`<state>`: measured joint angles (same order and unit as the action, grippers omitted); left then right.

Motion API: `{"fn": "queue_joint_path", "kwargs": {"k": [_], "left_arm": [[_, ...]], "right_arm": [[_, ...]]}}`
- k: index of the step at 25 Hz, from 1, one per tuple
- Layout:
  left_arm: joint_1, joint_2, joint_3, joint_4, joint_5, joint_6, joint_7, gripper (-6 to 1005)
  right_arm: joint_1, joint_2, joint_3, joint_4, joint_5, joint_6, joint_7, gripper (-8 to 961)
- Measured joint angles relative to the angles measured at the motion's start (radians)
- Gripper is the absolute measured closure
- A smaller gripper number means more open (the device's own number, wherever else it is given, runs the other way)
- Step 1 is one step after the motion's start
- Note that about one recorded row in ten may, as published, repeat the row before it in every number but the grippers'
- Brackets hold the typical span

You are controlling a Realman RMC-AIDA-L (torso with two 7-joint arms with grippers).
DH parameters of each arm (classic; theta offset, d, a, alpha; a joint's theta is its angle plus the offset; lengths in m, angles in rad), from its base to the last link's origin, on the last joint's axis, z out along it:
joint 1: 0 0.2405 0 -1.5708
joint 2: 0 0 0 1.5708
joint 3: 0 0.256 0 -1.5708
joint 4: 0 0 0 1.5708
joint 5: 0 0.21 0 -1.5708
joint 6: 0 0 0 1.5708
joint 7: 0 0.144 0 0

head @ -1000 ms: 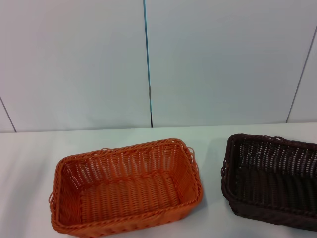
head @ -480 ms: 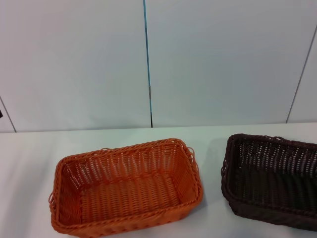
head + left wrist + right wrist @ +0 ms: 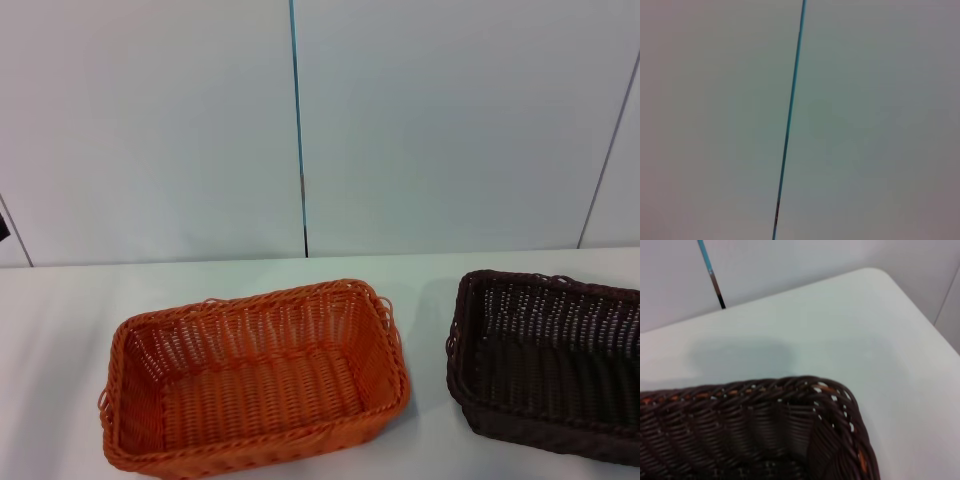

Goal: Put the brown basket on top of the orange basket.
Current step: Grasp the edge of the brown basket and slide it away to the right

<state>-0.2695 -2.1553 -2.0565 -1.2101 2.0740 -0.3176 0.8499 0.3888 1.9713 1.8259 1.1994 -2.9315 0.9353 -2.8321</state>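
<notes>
The orange basket (image 3: 255,380) sits empty on the white table (image 3: 60,320), left of centre in the head view. The brown basket (image 3: 548,365) sits empty on the table to its right, partly cut off by the frame's right edge, with a gap of bare table between the two. The right wrist view shows a corner of the brown basket (image 3: 755,435) from close above. Neither gripper shows in any view. The left wrist view shows only the wall.
A white panelled wall (image 3: 450,120) with a blue seam (image 3: 297,120) rises behind the table. In the right wrist view the table's rounded far corner (image 3: 880,275) lies beyond the brown basket. A small dark object (image 3: 3,230) peeks in at the head view's left edge.
The small dark object appeared at the head view's left edge about half a second ago. Both baskets stay where they were.
</notes>
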Motion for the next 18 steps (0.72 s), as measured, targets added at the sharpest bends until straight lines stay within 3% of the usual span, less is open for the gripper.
{"fn": "queue_joint_path", "kwargs": {"k": [18], "left_arm": [[-0.002, 0.001, -0.004, 0.003, 0.0, -0.01, 0.0, 83]], "right_arm": [[0.007, 0.008, -0.002, -0.022, 0.0, -0.026, -0.001, 378]]}}
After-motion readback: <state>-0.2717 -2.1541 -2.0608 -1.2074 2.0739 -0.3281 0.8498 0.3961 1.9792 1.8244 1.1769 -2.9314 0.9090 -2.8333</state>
